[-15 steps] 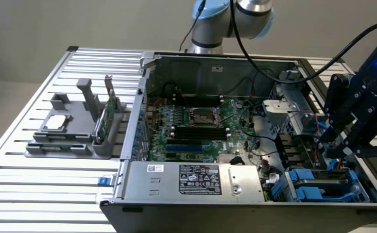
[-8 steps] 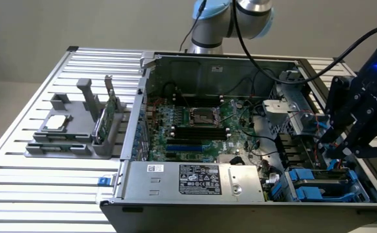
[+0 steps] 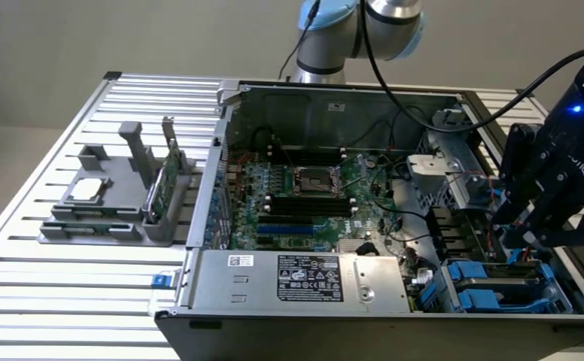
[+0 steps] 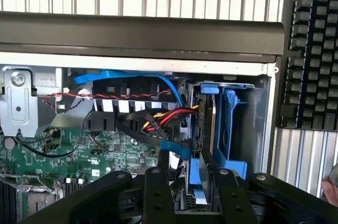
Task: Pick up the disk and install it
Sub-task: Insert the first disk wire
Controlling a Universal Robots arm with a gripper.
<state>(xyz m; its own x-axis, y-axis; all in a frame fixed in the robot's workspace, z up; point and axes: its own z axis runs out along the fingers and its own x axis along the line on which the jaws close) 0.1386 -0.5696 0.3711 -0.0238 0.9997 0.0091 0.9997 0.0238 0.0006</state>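
On the slatted metal table I see the open computer case, its power supply's label too small to read. My gripper hangs over the drive bay, fingers part-open over the cables beside the disk, upright between blue rails; they don't grip it.

place: lab | cues: slatted aluminium bench; opened computer case

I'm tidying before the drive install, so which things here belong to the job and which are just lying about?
Job: black gripper; flat metal hard drive with blue side rails; open black computer case.
Lying about: grey plastic holder; small square silver chip; thin green circuit card; black keyboard.
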